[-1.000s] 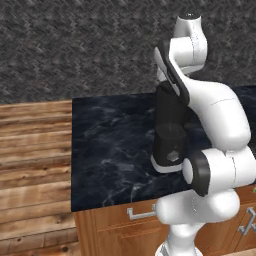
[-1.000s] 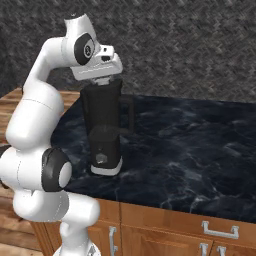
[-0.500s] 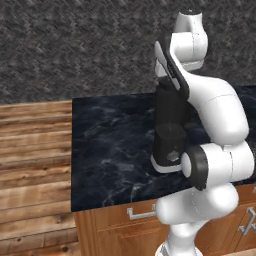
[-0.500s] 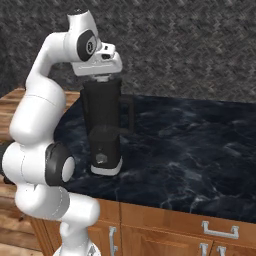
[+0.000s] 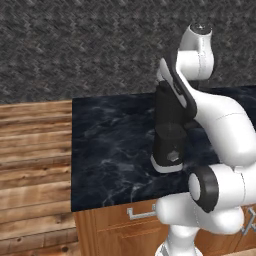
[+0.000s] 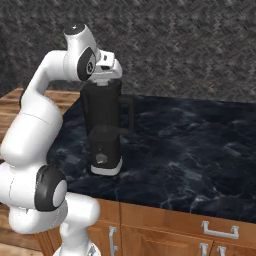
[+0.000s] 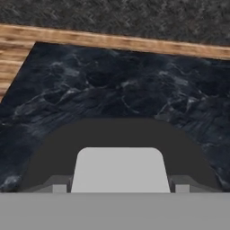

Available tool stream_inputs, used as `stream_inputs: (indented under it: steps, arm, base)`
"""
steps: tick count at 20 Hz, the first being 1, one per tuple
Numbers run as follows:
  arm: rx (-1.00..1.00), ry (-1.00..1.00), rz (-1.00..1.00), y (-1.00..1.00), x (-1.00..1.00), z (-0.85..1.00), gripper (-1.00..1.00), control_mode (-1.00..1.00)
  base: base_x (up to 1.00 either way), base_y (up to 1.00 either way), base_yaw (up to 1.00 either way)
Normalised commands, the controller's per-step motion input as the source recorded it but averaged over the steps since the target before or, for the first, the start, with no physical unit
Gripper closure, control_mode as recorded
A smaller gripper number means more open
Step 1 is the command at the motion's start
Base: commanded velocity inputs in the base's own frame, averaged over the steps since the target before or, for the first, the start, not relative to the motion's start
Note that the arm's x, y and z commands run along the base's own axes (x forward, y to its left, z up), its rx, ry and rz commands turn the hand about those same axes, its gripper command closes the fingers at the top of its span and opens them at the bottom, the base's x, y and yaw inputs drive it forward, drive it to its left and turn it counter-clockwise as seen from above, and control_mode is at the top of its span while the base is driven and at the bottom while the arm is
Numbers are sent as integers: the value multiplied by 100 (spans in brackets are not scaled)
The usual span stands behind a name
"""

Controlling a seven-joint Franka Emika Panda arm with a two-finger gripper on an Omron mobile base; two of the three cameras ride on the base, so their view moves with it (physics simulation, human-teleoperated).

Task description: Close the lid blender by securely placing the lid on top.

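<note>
The tall black blender [image 5: 170, 125] [image 6: 102, 120] stands upright on the dark marble counter [image 6: 190, 150], its side handle toward the right in the right base view. My gripper [image 6: 103, 82] slants down onto the jar's top. In the hand view a dark rounded cap with a pale middle, the lid [image 7: 121, 132], lies right under the hand. My gripper [image 7: 120, 186] has its fingertips [image 7: 60, 185] set wide, one against each side of the pale middle. From the base views the lid looks level with the jar's rim; the arm hides most of it.
The counter [image 5: 115, 150] ends at a front edge above wooden cabinets with metal handles [image 6: 220, 231]. Wooden planks [image 5: 35, 150] lie left of it. A rough dark stone wall [image 6: 190, 45] rises behind. Bare marble stretches right of the blender.
The hand has sunk slightly over the jar and the arm's upper joints have shifted a little. The blender has stayed in place.
</note>
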Motion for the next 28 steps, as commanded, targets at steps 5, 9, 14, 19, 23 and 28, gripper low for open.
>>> stream_inputs:
  steps: [5, 9, 14, 19, 23, 28]
  arm:
    - [0, -16, 0, 1, -5, -30, 100, -100]
    - [0, -2, 0, 6, 0, -14, 100, -100]
    - [0, 0, 0, 9, 0, -1, 100, -100]
    - [1, 0, 0, 7, 0, 26, 100, -100]
    - [1, 2, 0, 0, 0, 25, 100, -100]
    - [3, 2, -5, 0, 0, 9, 100, -100]
  base:
    - [0, 0, 0]
    - [0, 0, 0]
    - [0, 0, 0]
    - [0, 0, 0]
    - [0, 0, 0]
    - [0, 0, 0]
